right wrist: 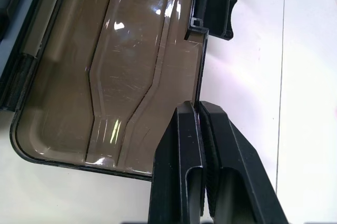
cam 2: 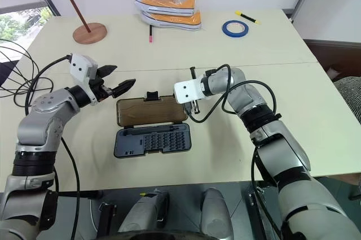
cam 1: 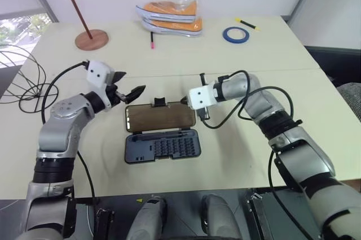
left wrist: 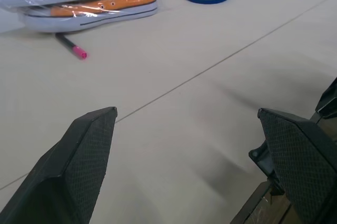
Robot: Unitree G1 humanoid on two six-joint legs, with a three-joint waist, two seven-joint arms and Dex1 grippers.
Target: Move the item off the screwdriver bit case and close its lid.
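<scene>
The bit case (cam 1: 162, 145) lies open and flat on the table (cam 1: 237, 65), its base holding rows of small bits, its smoky lid (cam 1: 159, 117) folded back on the far side with the black latch tab (cam 1: 159, 103) pointing away from the robot. Case and lid run lengthwise from one pincer towards the other. The right pincer (right wrist: 199, 109) is pressed together, its tips at the lid's far edge near the right corner; whether they pinch that edge cannot be told. The left pincer (cam 1: 128, 83) is spread wide and holds nothing, hovering just beyond the lid's left far corner. The wire globe (cam 1: 20, 79) rests well out past the left pincer at the table's edge.
</scene>
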